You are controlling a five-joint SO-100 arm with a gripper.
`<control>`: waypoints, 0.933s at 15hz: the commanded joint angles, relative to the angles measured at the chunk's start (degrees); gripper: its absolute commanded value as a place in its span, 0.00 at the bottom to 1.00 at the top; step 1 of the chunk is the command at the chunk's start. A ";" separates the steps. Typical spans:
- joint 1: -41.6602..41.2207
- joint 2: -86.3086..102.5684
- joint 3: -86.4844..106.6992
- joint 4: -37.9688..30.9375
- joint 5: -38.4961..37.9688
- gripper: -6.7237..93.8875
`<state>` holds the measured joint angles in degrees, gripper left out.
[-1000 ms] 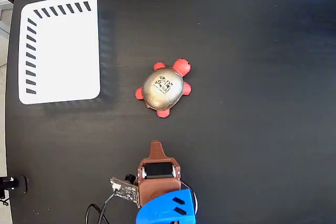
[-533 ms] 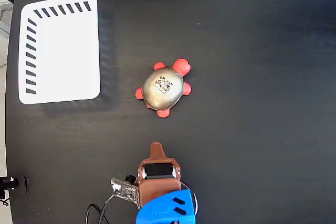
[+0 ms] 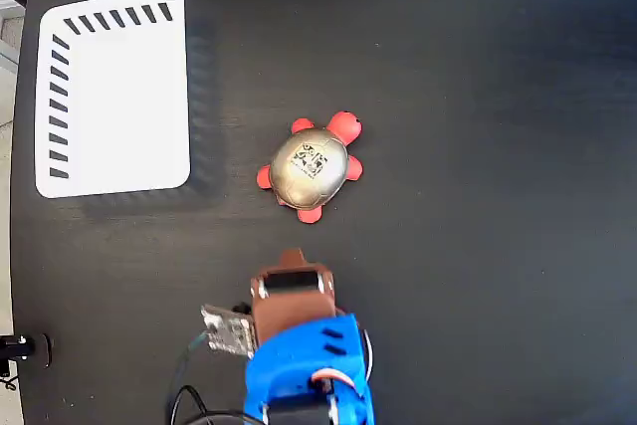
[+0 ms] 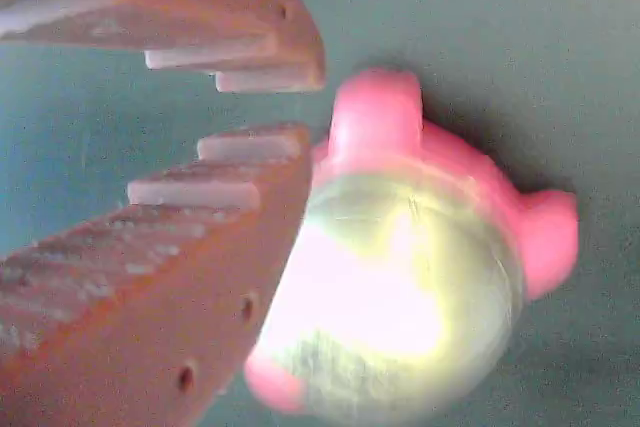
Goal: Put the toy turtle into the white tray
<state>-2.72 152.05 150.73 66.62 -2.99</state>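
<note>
The toy turtle (image 3: 309, 167) lies on the black table in the fixed view, its gold-silver shell up and its red head pointing up and right. In the wrist view the toy turtle (image 4: 400, 297) fills the lower right, blurred and close. The white tray (image 3: 114, 92) lies flat at the upper left, well apart from the turtle. My gripper (image 3: 292, 258) sits just below the turtle without touching it. In the wrist view my gripper (image 4: 305, 107) shows two brown toothed fingers with only a narrow gap at the tips and nothing between them.
The blue arm body (image 3: 304, 370) and a small circuit board with cables (image 3: 224, 330) occupy the bottom middle. The table's left edge (image 3: 22, 246) runs beside the tray. Bare black tabletop stretches to the right.
The arm has moved up toward the turtle and more of its blue body now shows. The turtle and tray have not moved.
</note>
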 commanded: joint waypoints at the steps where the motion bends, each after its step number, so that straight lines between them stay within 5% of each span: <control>1: 1.05 -8.53 -14.68 2.02 -7.29 0.07; 7: 5.10 -37.27 -43.42 10.37 -29.27 0.07; 11: 4.22 -51.86 -59.33 17.67 -33.66 0.09; 13: 4.04 -56.07 -62.84 20.83 -37.53 0.15; 14: 4.31 -57.39 -63.19 21.71 -40.52 0.26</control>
<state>1.23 93.43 91.41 87.10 -41.04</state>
